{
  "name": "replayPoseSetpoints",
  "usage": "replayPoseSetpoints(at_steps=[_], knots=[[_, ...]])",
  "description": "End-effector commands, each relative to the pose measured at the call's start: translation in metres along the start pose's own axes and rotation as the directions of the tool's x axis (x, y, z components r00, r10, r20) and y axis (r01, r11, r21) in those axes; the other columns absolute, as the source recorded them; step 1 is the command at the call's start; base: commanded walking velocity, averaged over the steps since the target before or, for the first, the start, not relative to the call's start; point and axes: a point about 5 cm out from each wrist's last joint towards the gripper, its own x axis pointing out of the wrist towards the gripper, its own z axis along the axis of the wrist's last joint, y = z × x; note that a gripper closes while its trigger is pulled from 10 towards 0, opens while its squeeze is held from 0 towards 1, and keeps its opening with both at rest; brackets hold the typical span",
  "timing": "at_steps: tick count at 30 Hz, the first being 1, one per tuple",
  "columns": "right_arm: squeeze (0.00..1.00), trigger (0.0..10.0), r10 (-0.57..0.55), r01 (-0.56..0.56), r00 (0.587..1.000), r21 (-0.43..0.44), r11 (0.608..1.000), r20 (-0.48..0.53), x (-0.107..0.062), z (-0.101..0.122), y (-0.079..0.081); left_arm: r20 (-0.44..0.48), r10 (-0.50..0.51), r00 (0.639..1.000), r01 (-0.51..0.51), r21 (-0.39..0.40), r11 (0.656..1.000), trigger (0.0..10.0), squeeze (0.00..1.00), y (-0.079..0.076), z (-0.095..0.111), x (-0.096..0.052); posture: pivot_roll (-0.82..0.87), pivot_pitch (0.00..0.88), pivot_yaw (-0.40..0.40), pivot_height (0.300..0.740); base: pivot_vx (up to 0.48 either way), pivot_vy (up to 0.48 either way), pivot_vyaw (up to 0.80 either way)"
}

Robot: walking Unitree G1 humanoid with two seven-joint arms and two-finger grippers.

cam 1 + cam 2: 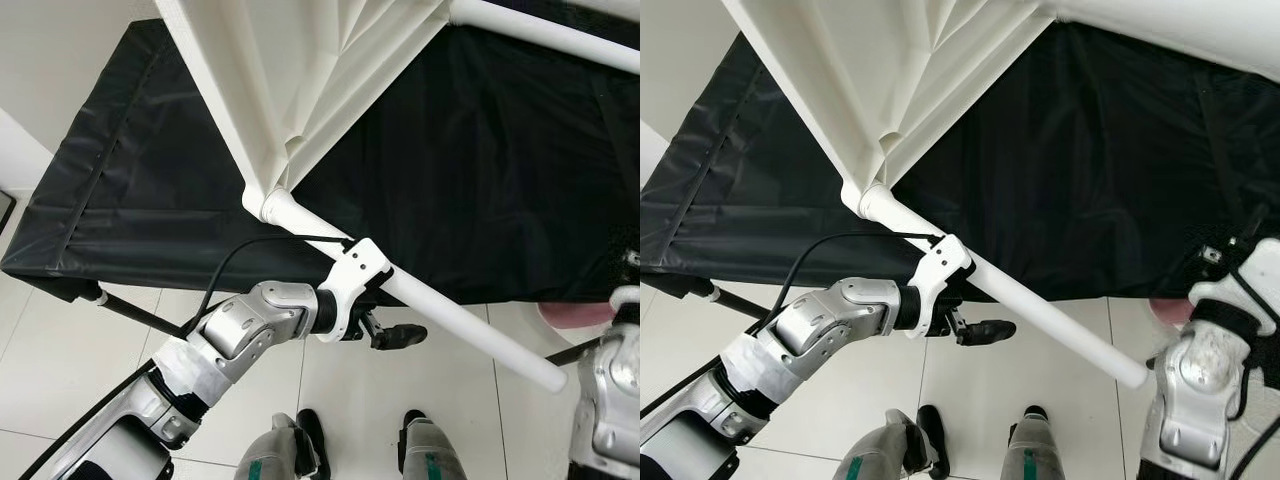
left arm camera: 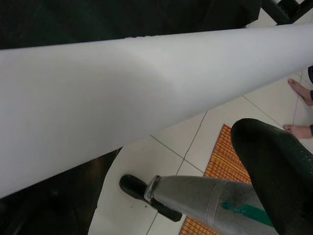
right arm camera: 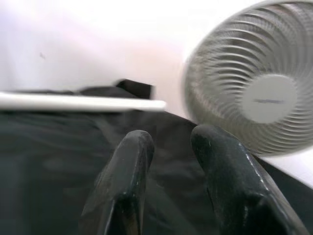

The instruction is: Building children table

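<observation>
A white plastic table top with tube legs hangs tilted over a wide surface draped in black cloth [image 1: 480, 180]. One white leg tube [image 1: 470, 330] slants down from a corner joint [image 1: 270, 205] toward the floor. My left gripper [image 1: 410, 312] is at this tube; one black finger [image 1: 400, 335] lies under it with a sliver of floor between, and the other finger is hidden behind the tube [image 2: 122, 98]. My right gripper [image 3: 168, 142] is by the cloth's right edge, its fingers slightly apart with nothing between them.
A thin black rod [image 1: 130, 310] sticks out under the cloth's left corner. My own feet [image 1: 315, 440] stand on white tiles below. A person's bare feet [image 2: 301, 90] and an orange mat [image 2: 220, 161] lie nearby. A white fan [image 3: 259, 98] stands beyond the cloth.
</observation>
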Motion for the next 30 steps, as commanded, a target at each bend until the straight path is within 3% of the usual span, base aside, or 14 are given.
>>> replayPoseSetpoints(at_steps=[1, 3, 5, 8, 9, 12, 14, 15, 16, 17, 23, 25, 29, 30], knots=[[0.00, 10.0, 0.065, -0.064, 0.998, 0.041, 0.997, -0.025, -0.003, -0.001, 0.013, -0.023, -0.216, 0.976, 0.216, -0.007, 0.976, 10.0, 0.00, -0.010, -0.009, -0.003, -0.14, 0.235, 0.215, 0.740, 0.000, 0.000, 0.00], [0.00, 10.0, 0.090, -0.088, 0.996, 0.058, 0.994, -0.025, -0.003, -0.001, 0.019, -0.022, -0.215, 0.976, 0.215, -0.007, 0.977, 10.0, 0.00, -0.010, -0.009, -0.003, -0.14, 0.232, 0.212, 0.740, 0.000, 0.000, 0.00], [0.00, 10.0, 0.190, -0.182, 0.980, 0.129, 0.975, -0.051, -0.004, -0.003, 0.039, -0.016, -0.209, 0.978, 0.209, -0.001, 0.978, 10.0, 0.00, -0.009, -0.007, -0.001, -0.13, 0.220, 0.195, 0.740, 0.000, 0.000, 0.00], [0.00, 10.0, 0.230, -0.218, 0.971, 0.159, 0.963, -0.060, -0.005, -0.004, 0.046, -0.014, -0.206, 0.979, 0.206, 0.001, 0.979, 10.0, 0.00, -0.009, -0.007, -0.001, -0.13, 0.220, 0.195, 0.740, 0.000, 0.000, 0.00], [0.00, 10.0, 0.290, -0.274, 0.955, 0.189, 0.943, -0.064, -0.006, -0.005, 0.056, -0.011, -0.196, 0.980, 0.196, 0.003, 0.981, 10.0, 0.00, -0.008, -0.007, -0.002, -0.12, 0.210, 0.176, 0.740, 0.000, 0.000, 0.00], [0.00, 10.0, 0.290, -0.274, 0.955, 0.189, 0.943, -0.064, -0.006, -0.005, 0.056, -0.011, -0.196, 0.980, 0.196, 0.003, 0.981, 10.0, 0.00, -0.008, -0.007, -0.002, -0.12, 0.210, 0.176, 0.740, 0.000, 0.000, 0.00], [0.00, 10.0, 0.373, -0.351, 0.925, 0.218, 0.910, -0.066, -0.009, -0.007, 0.069, -0.010, -0.182, 0.983, 0.182, 0.006, 0.983, 10.0, 0.00, -0.008, -0.008, -0.005, -0.11, 0.202, 0.156, 0.740, 0.000, 0.000, 0.00], [0.76, 10.0, 0.413, -0.388, 0.908, 0.231, 0.892, -0.069, -0.010, -0.009, 0.075, -0.021, -0.176, 0.984, 0.176, 0.009, 0.984, 10.0, 1.00, -0.009, -0.011, -0.010, -0.11, 0.199, 0.145, 0.740, 0.000, 0.000, 0.00], [0.76, 10.0, 0.435, -0.408, 0.898, 0.239, 0.881, -0.071, -0.010, -0.010, 0.078, -0.029, -0.173, 0.984, 0.174, 0.011, 0.985, 10.0, 1.00, -0.010, -0.013, -0.014, -0.11, 0.199, 0.145, 0.740, 0.000, 0.000, 0.00], [1.00, 10.0, 0.454, -0.421, 0.888, 0.259, 0.869, -0.078, -0.010, -0.011, 0.080, -0.036, -0.169, 0.985, 0.170, 0.016, 0.985, 10.0, 1.00, -0.011, -0.014, -0.017, -0.10, 0.197, 0.141, 0.740, 0.000, 0.000, 0.00], [1.00, 10.0, 0.478, -0.443, 0.875, 0.270, 0.855, -0.080, -0.008, -0.013, 0.082, -0.045, -0.160, 0.986, 0.162, 0.025, 0.987, 10.0, 1.00, -0.013, -0.015, -0.023, -0.10, 0.193, 0.133, 0.740, 0.000, 0.000, 0.00], [1.00, 10.0, 0.506, -0.469, 0.859, 0.276, 0.839, -0.075, -0.005, -0.015, 0.087, -0.090, -0.132, 0.987, 0.137, 0.054, 0.989, 10.0, 1.00, -0.020, -0.018, -0.040, -0.09, 0.185, 0.117, 0.740, 0.000, 0.000, 0.00], [1.00, 10.0, 0.519, -0.480, 0.852, 0.284, 0.830, -0.075, -0.003, -0.017, 0.088, -0.103, -0.101, 0.990, 0.108, 0.070, 0.992, 10.0, 1.00, -0.023, -0.019, -0.050, -0.08, 0.188, 0.111, 0.740, 0.000, 0.000, 0.00], [1.00, 10.0, 0.532, -0.489, 0.843, 0.293, 0.821, -0.082, -0.002, -0.018, 0.089, -0.086, -0.053, 0.995, 0.059, 0.075, 0.995, 10.0, 1.00, -0.023, -0.017, -0.060, -0.07, 0.185, 0.109, 0.740, 0.000, 0.000, 0.00]])
